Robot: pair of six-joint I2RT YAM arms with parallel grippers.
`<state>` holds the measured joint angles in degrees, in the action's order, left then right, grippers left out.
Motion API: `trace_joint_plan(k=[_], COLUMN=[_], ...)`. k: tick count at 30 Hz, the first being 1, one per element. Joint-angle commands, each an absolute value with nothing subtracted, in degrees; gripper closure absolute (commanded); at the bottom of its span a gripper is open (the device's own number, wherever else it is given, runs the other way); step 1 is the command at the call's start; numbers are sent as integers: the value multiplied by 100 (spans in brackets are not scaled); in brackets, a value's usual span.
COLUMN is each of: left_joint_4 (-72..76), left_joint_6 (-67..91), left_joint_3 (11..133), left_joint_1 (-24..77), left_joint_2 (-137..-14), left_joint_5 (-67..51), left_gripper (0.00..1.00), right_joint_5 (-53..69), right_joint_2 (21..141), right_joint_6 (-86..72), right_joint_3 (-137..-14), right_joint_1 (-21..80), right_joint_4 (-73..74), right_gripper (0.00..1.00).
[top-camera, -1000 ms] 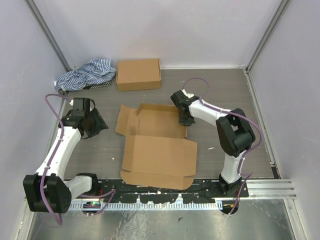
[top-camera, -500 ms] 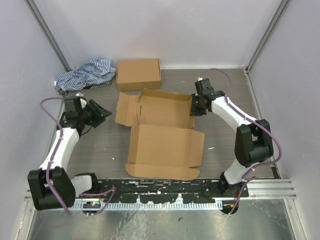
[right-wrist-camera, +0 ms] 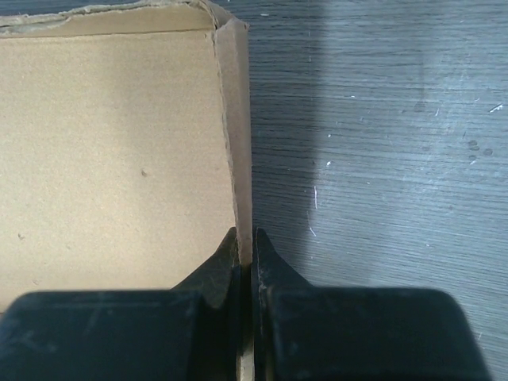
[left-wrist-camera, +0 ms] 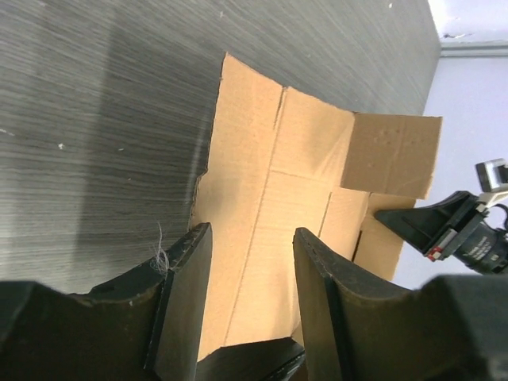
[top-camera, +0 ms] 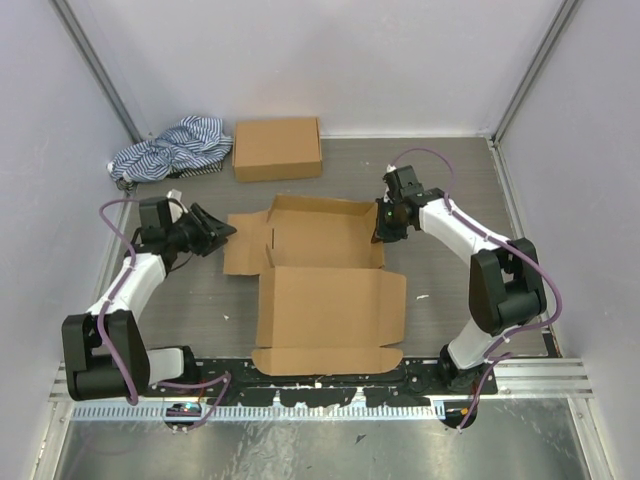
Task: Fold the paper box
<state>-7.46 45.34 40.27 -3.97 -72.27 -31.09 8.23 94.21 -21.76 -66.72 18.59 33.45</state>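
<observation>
Left hand [top-camera: 228,230] nearer; flap [right-wrist-camera: 235,119] pinch wrist-seen

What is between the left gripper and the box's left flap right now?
Nothing visible. The open left gripper sits right at the left flap of the paper box. The striped cloth and the closed box lie farther back, off that path.
</observation>
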Motion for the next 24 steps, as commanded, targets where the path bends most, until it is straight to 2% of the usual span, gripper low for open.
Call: trace_joint_plan(k=[1,8,24], left_joint_4=[-1155,-1717,-1378], left_joint_6=[4153,3819,3872], left_joint_3=[4112,4361,4263], left_joint_1=[-369,-371,-250], left_joint_2=[-7073,-6594,-6932], left_joint_5=[-2847,-2476,-2820], left_gripper=[48,47,48], right_joint_5=[991,682,1053], right_joint_2=[9062,9146,8886], right_joint_6=[-2181,-2142,-2085], right_joint_3=[-6792,-6785,-6820], right_joint_1=[1867,1867,1880], right_joint_4=[3202,3371,3410], right_gripper=[99,99,99])
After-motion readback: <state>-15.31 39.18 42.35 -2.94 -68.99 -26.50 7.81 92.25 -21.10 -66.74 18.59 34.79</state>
